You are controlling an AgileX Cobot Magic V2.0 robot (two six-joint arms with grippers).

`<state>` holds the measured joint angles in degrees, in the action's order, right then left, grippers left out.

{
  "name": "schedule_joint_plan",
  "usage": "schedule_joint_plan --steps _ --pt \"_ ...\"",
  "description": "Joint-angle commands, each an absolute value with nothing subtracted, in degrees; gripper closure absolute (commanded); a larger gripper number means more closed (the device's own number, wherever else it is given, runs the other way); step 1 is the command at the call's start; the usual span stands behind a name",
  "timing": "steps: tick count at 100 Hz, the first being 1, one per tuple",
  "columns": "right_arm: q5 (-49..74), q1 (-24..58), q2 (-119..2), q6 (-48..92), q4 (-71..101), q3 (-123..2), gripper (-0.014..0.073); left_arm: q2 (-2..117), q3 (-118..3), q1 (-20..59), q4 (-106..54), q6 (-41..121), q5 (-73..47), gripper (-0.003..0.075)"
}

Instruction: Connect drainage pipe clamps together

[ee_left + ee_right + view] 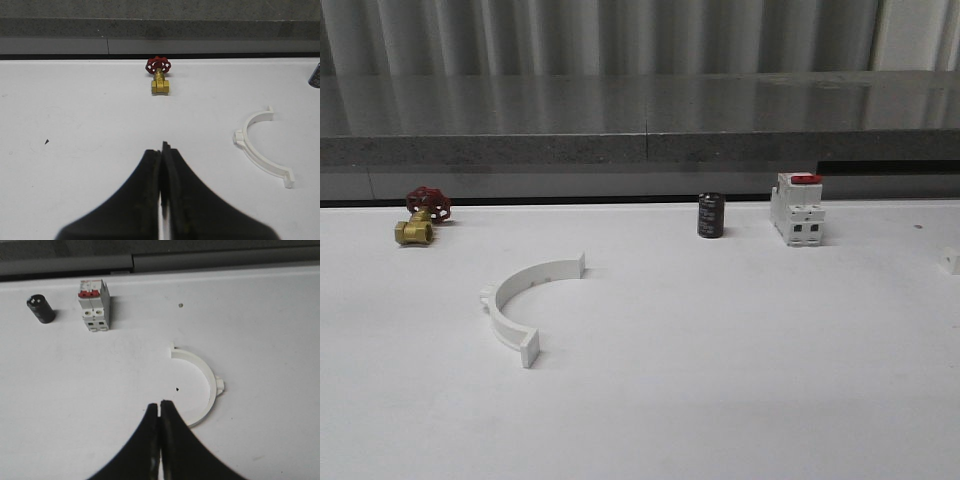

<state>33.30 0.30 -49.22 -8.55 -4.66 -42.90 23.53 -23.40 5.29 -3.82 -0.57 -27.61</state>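
Both pincers are seen pressed shut on nothing: the left gripper [161, 150] is held above bare white table [740, 380], the right gripper [160, 407] high above the table, with one drainage pipe clamp half [207, 385] lying flat in its view. The other clamp half [515, 300] is laid on the table's left part, well apart from the first. A brass valve [420, 218], a black cylinder [711, 215] and a breaker [797, 208] are set along the far edge.
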Motion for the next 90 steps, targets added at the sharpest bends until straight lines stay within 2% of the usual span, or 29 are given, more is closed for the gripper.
schedule_joint_plan --steps 1,7,14,24,34,41,59,76,90 --pt "31.2 -0.2 -52.7 -8.4 -3.8 -45.3 0.0657 23.7 -24.8 5.1 -4.2 -0.7 -22.9 0.0741" --pt "32.8 -0.2 -54.6 -8.4 -2.7 -45.3 0.0647 23.7 -24.8 5.1 -4.2 -0.7 -22.9 0.0741" --pt "35.2 -0.2 -56.4 -8.4 -1.8 -45.3 0.058 23.7 -24.8 5.1 -4.2 -0.7 -22.9 0.0741" --pt "37.5 -0.2 -58.1 -8.4 -0.6 -45.3 0.0393 23.7 -24.8 5.1 -4.2 -0.7 -22.9 0.0741" --pt "37.5 -0.2 -58.3 -8.4 -0.5 -45.3 0.0165 23.7 -24.8 5.1 -4.2 -0.7 -22.9 0.0741" --pt "35.8 -0.2 -58.3 -8.4 -0.5 -45.3 0.0081 23.7 -24.8 5.1 -4.2 -0.7 -22.9 0.0741" --pt "37.5 -1.8 -62.9 -8.6 0.3 -51.6 0.0086 23.7 -24.8 5.1 -4.2 -0.7 -22.9 0.0741" --pt "39.1 -8.4 -71.2 -4.9 0.4 -59.5 0.0086 23.7 -24.8 5.1 -4.2 -0.7 -22.9 0.0741" --pt "42.2 -13.1 -79.5 3.4 0.6 -64.3 0.0086 23.7 -24.8 5.1 -4.2 -0.7 -22.9 0.0741"
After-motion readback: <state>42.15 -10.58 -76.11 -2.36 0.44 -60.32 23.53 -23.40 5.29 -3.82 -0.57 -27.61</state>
